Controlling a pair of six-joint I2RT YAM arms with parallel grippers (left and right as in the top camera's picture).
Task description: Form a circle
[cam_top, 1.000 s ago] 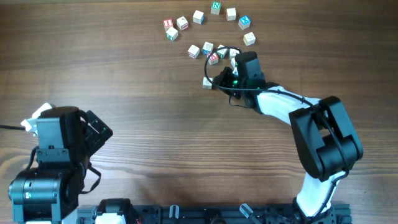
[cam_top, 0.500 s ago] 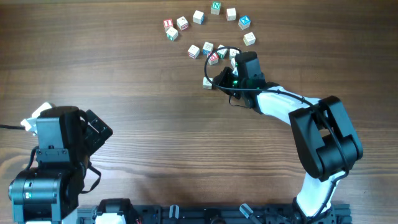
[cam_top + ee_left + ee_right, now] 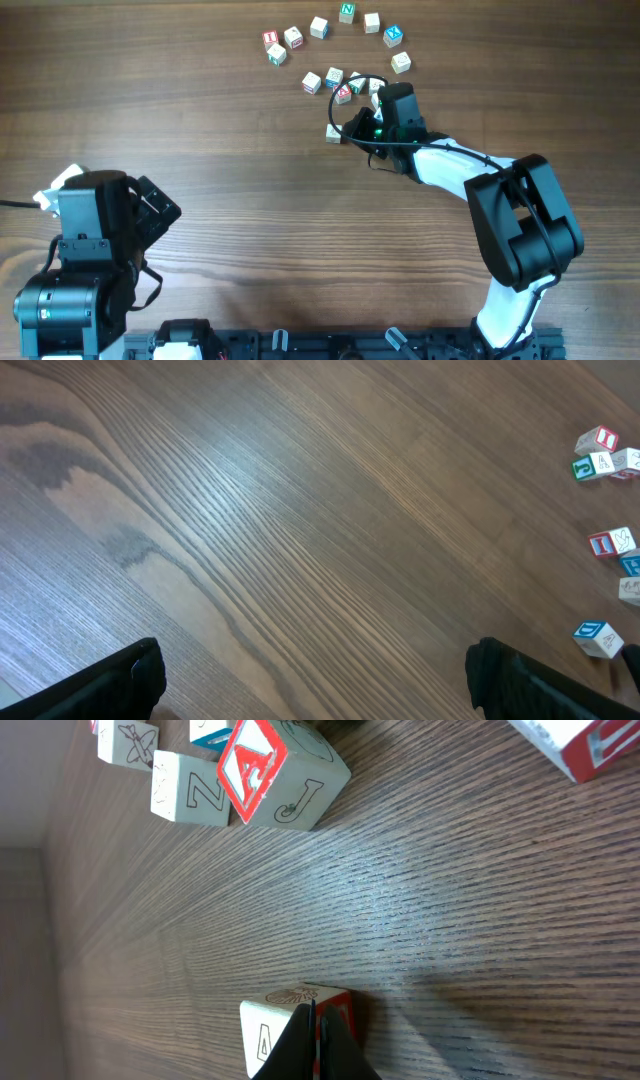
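Observation:
Pale wooden alphabet cubes lie in a loose arc at the far middle of the table, from one with a red letter [image 3: 270, 40] to one at the arc's right end [image 3: 400, 63], with a small cluster [image 3: 334, 76] below it. One cube [image 3: 334, 133] sits apart, nearer the front. My right gripper [image 3: 346, 127] is shut, its tips against that cube [image 3: 265, 1038]; in the right wrist view the closed fingers [image 3: 316, 1016] meet its edge without holding it. My left gripper [image 3: 320, 690] is open over bare wood at the near left.
A cube with a red A and a J [image 3: 280, 775] and an N cube [image 3: 190, 790] lie beyond the right fingertips. Several cubes [image 3: 600, 638] show at the right edge of the left wrist view. The left arm [image 3: 95, 230] rests near the front left edge.

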